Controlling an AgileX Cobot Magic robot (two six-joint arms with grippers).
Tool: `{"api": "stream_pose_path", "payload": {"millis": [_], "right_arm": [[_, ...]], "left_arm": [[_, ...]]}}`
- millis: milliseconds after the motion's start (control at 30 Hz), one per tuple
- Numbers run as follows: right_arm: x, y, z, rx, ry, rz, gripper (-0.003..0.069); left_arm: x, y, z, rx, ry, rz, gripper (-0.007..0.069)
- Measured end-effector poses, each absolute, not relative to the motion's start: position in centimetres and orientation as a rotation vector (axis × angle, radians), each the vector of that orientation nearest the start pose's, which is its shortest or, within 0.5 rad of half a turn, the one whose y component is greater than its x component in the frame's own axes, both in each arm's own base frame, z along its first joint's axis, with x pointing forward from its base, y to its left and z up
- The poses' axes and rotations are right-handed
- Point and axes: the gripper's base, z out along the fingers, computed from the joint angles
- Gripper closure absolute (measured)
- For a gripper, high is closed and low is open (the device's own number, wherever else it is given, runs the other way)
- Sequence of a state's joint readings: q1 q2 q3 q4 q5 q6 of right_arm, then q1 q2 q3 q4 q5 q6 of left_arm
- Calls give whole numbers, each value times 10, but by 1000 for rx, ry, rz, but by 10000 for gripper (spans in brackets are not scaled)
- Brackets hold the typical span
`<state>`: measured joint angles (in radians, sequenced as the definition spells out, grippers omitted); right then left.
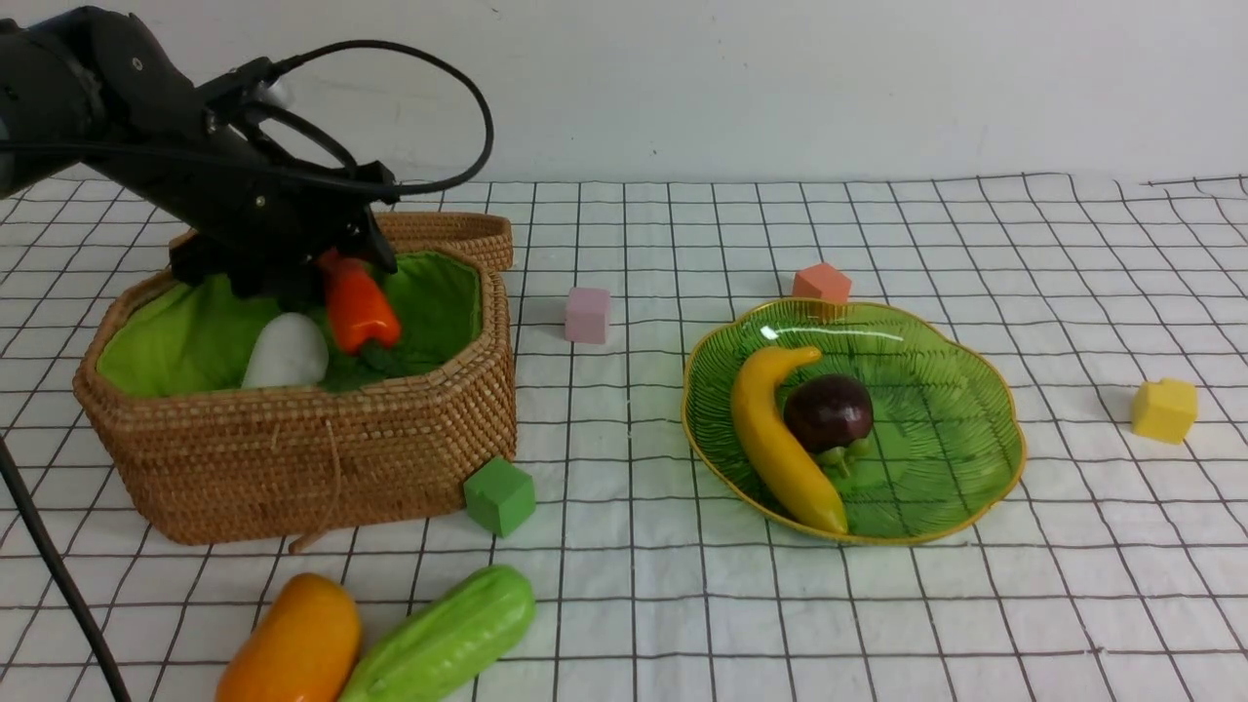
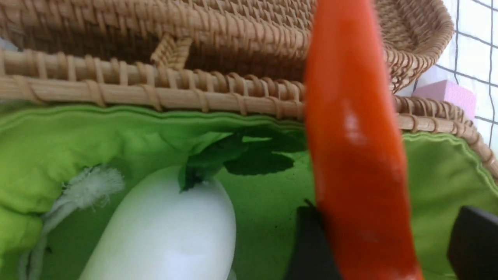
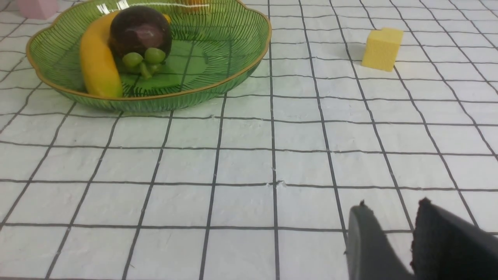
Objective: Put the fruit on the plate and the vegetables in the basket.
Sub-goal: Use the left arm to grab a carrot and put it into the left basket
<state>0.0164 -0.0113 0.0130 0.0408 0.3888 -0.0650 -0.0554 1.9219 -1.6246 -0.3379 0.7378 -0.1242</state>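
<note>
Your left gripper [image 1: 327, 268] is mostly hidden by its own arm [image 1: 146, 127] above the basket [image 1: 292, 458]; the wrist view shows its jaws spread, one finger [image 2: 311, 245] touching the red pepper, the other clear. The pepper slants just below it, beside the radish [image 1: 286, 353]. Your right gripper [image 3: 400, 233], fingers nearly together, holds nothing.

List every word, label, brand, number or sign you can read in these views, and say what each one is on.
None. No words, labels, numbers or signs show in any view: the basket, plate, banana, mangosteen, mango, cucumber, red pepper, radish, pink cube, orange cube, yellow cube, green cube and checked cloth look unmarked.
</note>
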Motion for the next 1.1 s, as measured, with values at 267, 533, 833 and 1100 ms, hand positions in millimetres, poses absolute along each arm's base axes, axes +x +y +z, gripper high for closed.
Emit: {"api": "stream_pose_path", "payload": {"millis": [267,533,833,1100], "right_arm": [[52,2,174,-52,1873,7,432],[52,2,174,-52,1873,7,421],[52,2,174,-52,1873,7,421],[52,2,174,-52,1873,7,421]], "left_arm": [[433,-44,272,-348,2523,-462,316],[401,-38,342,-390,2366,-441,316],[374,-35,330,-957,2328,-603,316],[391,-32,294,-1228,2259,-612,316]]}}
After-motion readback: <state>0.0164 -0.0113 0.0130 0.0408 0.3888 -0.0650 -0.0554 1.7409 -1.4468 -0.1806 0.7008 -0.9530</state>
